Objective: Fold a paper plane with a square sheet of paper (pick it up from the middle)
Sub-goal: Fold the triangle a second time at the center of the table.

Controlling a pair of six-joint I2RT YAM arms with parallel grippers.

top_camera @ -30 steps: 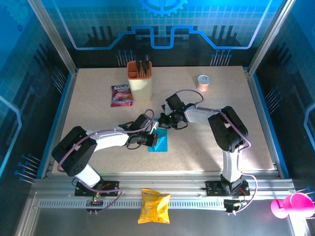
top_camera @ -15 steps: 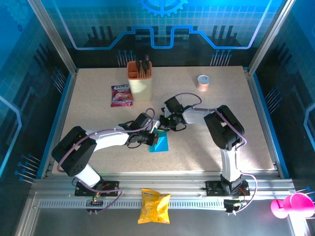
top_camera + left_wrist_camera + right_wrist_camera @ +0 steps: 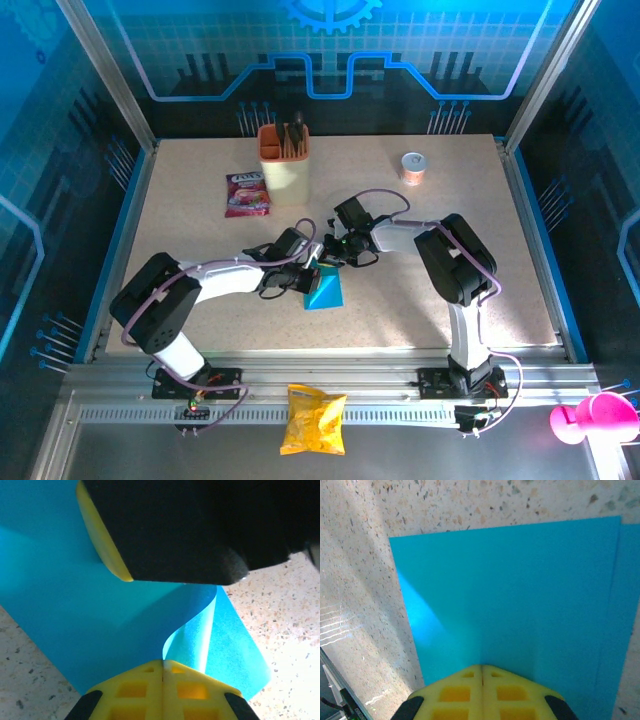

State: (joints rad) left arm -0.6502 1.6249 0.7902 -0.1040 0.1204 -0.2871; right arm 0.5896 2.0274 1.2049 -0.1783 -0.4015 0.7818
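Left gripper [image 3: 162, 663]: jaws together, pinching a raised flap of the square sheet of paper [image 3: 75, 595]. Right gripper [image 3: 482, 669]: jaws together, tips on the sheet spread ahead.

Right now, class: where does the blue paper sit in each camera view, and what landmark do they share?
Top external: blue paper just below the picture's centre.
Left wrist: paper left and centre, one flap curling up.
Right wrist: paper flat, centre and right.
Shared landmark: the speckled tabletop.

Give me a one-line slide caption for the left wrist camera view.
Left gripper, shut, pinches a curled flap of the square sheet of paper above the speckled table.
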